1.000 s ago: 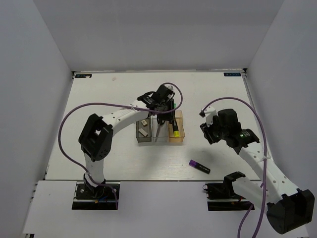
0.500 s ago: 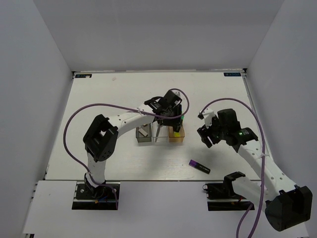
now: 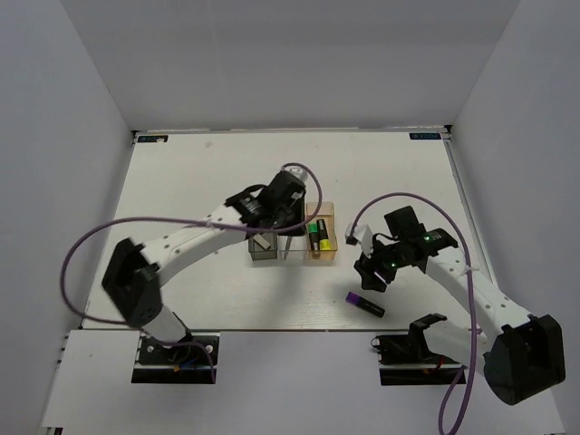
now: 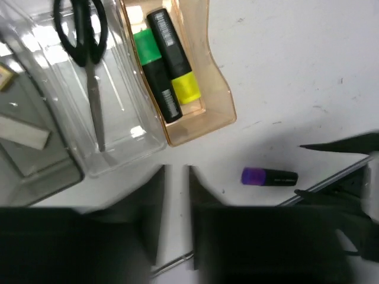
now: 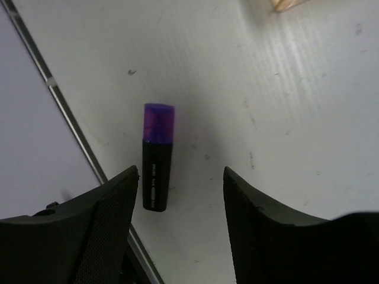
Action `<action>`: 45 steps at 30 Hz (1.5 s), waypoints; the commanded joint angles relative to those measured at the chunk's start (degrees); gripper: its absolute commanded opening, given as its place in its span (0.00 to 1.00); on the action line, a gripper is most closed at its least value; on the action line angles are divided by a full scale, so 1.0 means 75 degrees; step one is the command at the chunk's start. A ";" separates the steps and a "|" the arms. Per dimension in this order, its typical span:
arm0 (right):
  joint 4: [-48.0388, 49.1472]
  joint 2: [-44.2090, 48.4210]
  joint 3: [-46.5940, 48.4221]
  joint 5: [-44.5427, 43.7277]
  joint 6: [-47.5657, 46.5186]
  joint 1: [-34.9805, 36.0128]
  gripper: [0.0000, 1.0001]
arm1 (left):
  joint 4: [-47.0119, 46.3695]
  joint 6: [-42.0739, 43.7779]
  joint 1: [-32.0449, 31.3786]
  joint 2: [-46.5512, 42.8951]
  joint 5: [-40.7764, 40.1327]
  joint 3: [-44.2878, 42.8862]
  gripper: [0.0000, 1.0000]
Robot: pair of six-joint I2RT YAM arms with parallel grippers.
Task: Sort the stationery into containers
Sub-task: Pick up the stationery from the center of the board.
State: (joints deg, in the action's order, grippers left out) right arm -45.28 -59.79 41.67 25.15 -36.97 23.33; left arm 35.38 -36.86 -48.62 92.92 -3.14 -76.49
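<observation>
Green marker (image 4: pixel 157 77) now lies in amber bin (image 4: pixel 218 94); left and right jaws released.

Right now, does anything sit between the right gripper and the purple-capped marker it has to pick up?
Nothing visible does. The right gripper hovers open over the purple-capped marker, which lies alone on the bare table. The right wrist view shows only tabletop around the marker and nothing lying across it.

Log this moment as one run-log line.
left claw empty | green marker, yellow marker in amber bin | purple marker on table | right claw open above it
</observation>
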 commanded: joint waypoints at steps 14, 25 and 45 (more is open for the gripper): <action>0.0763 -0.0524 -0.1243 -0.1817 0.0511 0.2126 0.67 | 0.1670 -0.0089 0.1010 -0.6704 -0.1586 0.4350 0.75; 0.1572 -0.1402 -0.1676 -0.3164 0.0512 0.2994 0.47 | 0.2115 -0.0101 0.1045 -0.7292 -0.1983 0.4702 0.75; 0.0223 -0.0290 0.0654 -0.1173 0.0405 0.3171 0.00 | 0.3205 -0.0042 0.1069 -0.8429 -0.2839 0.4749 0.75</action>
State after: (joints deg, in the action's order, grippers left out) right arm -43.66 -64.18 39.38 11.70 -36.16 47.31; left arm 57.36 -37.45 -40.99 30.24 -22.02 -40.18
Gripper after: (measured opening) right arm 0.345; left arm 0.752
